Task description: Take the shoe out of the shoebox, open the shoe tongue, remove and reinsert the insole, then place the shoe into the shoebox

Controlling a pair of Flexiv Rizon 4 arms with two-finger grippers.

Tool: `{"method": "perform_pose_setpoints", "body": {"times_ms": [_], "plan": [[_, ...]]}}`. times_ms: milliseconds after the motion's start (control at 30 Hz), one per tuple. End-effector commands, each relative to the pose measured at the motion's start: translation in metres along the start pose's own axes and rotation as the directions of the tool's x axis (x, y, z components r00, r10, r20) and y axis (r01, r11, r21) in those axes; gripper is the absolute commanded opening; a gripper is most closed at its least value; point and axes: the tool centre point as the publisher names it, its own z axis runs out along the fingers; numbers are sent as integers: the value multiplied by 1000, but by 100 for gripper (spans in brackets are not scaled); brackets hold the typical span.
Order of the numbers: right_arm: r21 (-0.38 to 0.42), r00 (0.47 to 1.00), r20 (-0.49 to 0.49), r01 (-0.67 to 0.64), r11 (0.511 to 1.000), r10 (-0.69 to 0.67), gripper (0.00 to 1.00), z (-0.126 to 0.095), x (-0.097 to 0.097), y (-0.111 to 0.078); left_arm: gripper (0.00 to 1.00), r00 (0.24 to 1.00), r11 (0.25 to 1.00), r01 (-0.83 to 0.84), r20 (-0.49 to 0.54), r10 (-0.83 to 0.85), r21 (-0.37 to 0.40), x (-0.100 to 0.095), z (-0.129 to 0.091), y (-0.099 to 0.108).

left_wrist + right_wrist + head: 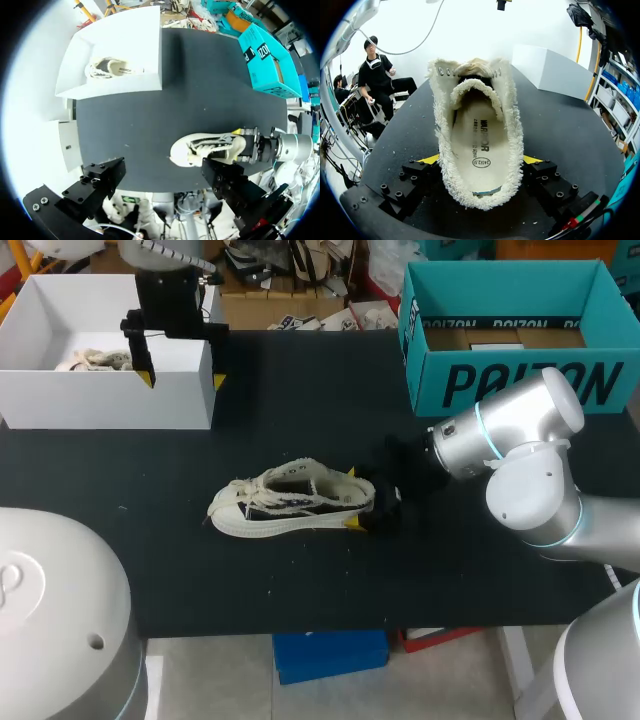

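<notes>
My right gripper (351, 498) clamps the heel of the shoe (290, 502) mid table (450, 560), toe pointing 9 o'clock; my left gripper (182, 380) hangs open over the white shoebox (100, 400), 10 o'clock of it

A robotics lab, it seems; a left arm (160, 250) and a right arm (525, 430), both robotic, come in from either side of one black table (300, 420); a white shoebox (100, 400), a teal box (520, 385) and a single shoe (290, 505) sit on it.
</notes>
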Motion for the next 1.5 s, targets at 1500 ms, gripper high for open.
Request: {"method": "perform_pose_setpoints", "body": {"times_ms": [1500], "plan": [[1, 1000, 1, -1, 1000, 1, 0, 3, -1, -1, 100, 959, 971, -197, 181, 219, -132, 159, 92, 66]]}}
